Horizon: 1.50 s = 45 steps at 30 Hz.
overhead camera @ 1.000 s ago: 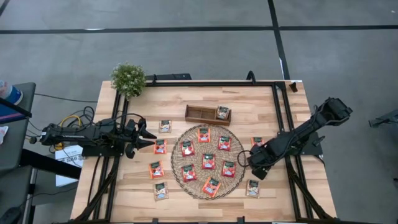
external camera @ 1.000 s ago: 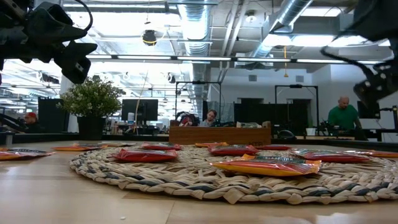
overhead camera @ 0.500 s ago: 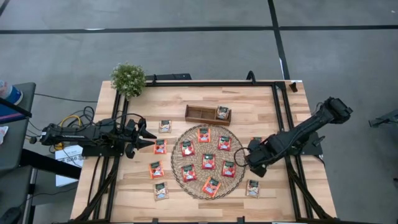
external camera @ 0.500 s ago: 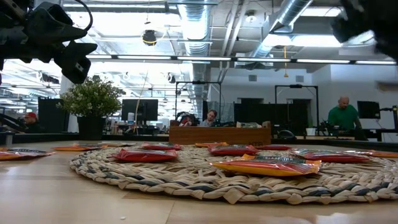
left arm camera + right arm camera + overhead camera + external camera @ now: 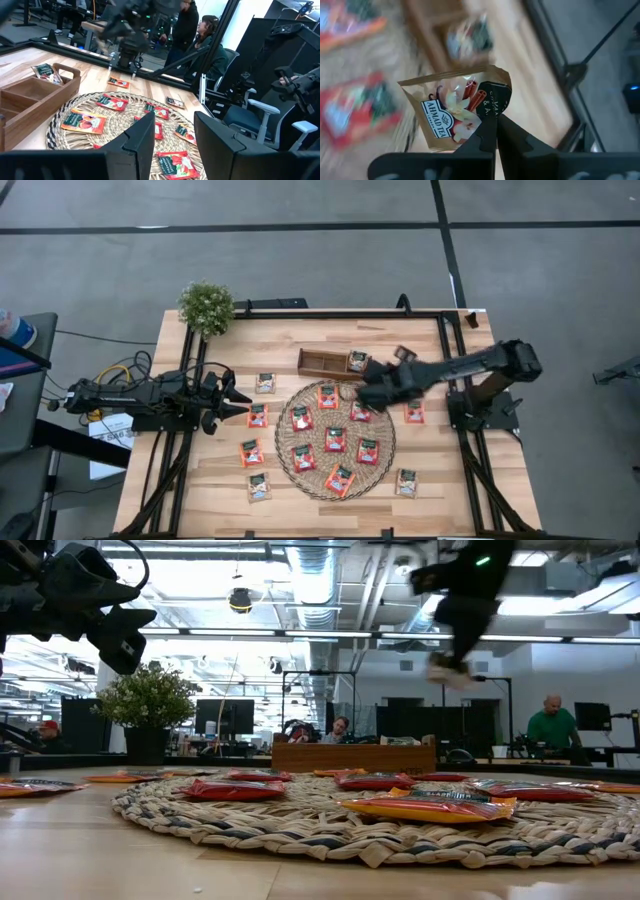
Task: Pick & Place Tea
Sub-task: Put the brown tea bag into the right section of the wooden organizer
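Observation:
My right gripper (image 5: pixel 360 393) hangs over the far right rim of the round woven mat (image 5: pixel 335 470), close to the wooden tray (image 5: pixel 322 364). It is shut on a pale beige tea sachet (image 5: pixel 455 107). One sachet (image 5: pixel 358 361) lies in the tray's right slot. Several red-orange sachets (image 5: pixel 334 439) lie flat on the mat. More sachets (image 5: pixel 258 416) lie on the bare wood to both sides of it. My left gripper (image 5: pixel 174 135) waits open and level at the table's left side, touching nothing. My right gripper pinches the beige sachet between its two fingers at one edge, beside the dark label (image 5: pixel 489 116). The fingers slant down from the table's right side. The sachet (image 5: pixel 445 670) sticks out past the fingertips, lifted clear of the mat and tray.
A potted plant (image 5: pixel 206 306) stands at the far left corner. Black frame rails (image 5: pixel 450 370) run along the table's sides. Single sachets lie right of the mat (image 5: pixel 414 412) and near its front right (image 5: pixel 406 482). People sit beyond the table (image 5: pixel 202 35).
My right gripper has risen from low beside the mat's right rim. It has swung toward the far edge and the tray, turning and tipping downward as it went. The beige sachet has gone with it, lifted clear of the table.

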{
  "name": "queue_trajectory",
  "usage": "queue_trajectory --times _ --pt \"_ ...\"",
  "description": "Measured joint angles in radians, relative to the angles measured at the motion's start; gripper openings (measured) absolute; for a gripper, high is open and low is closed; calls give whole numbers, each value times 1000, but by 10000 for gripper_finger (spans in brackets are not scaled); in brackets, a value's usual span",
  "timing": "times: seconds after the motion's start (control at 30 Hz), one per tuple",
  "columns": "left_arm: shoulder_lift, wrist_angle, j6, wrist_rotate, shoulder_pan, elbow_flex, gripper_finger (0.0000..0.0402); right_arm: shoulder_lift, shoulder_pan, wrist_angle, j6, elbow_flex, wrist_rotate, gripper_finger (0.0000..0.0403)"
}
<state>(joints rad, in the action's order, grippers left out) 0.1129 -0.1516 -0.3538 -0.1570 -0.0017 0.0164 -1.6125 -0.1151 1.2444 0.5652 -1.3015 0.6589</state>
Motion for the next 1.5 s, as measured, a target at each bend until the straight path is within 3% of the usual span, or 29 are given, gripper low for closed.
queue_trajectory --times 0.17,0.37,0.67,1.2,1.5 --pt "0 0 1 0 0 0 128 -101 130 -175 -200 -47 18 0" --pt "0 0 5 0 0 0 128 -222 222 -176 -319 -79 32 0" --pt "0 0 28 1 0 0 128 -309 221 -207 -368 -86 140 0" --pt "0 0 29 23 0 0 128 -345 229 -310 -464 -87 158 0" --pt "0 0 29 23 0 0 128 -353 228 -267 -460 -85 155 0"
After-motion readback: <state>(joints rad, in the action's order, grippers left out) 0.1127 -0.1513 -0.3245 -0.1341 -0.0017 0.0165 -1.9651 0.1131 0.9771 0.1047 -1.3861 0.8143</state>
